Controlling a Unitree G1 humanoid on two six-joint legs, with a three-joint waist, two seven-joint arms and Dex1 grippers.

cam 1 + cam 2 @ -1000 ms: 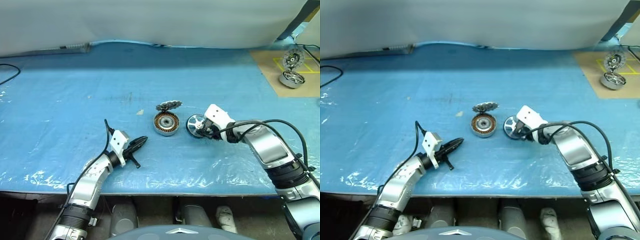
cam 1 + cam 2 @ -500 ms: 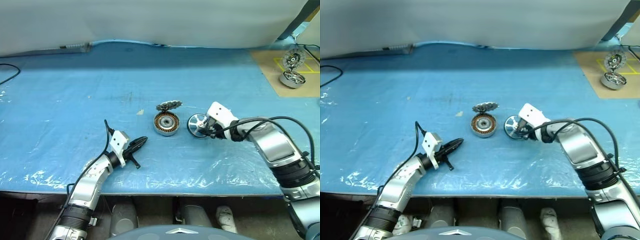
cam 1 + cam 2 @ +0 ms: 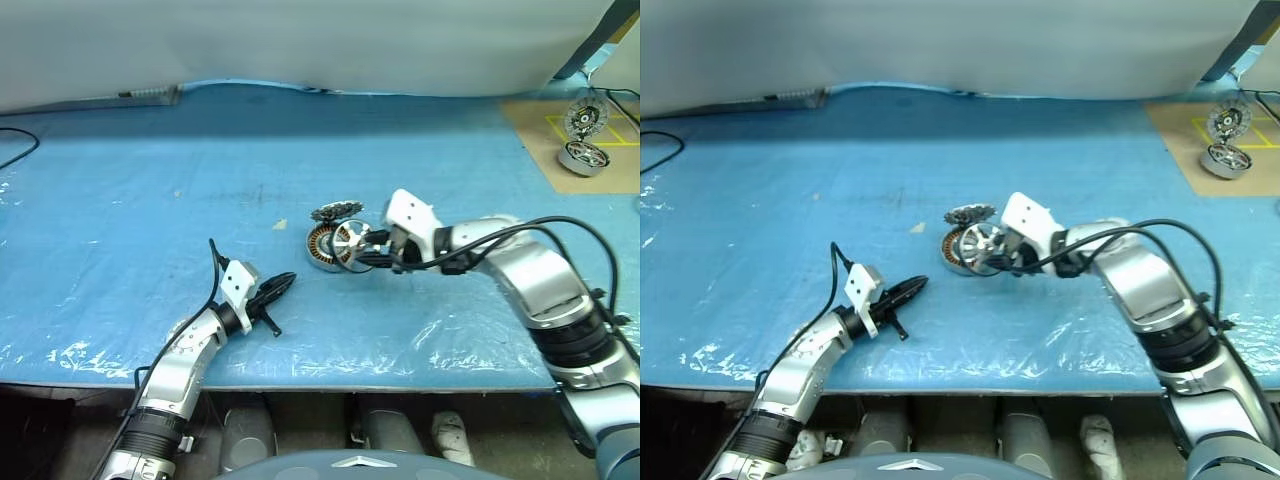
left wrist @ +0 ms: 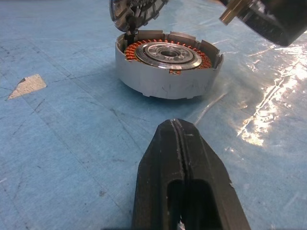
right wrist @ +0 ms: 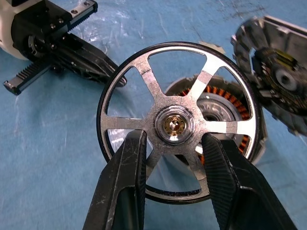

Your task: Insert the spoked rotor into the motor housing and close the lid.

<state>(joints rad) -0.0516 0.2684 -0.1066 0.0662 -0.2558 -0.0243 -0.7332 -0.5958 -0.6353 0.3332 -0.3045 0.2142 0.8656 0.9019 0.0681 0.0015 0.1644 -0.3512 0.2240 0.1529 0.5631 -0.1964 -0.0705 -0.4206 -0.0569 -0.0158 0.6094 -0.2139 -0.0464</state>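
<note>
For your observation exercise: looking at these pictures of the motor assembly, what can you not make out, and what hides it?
- Right side of the motor housing, head views: covered by the spoked rotor held in the right tool.
- Top of the lid, left wrist view: cut off by the picture's edge.
- Duplicate motor on the brown mat, head views: too small to show detail.
- Lower rotor spokes, right wrist view: behind the right tool's fingers.
</note>
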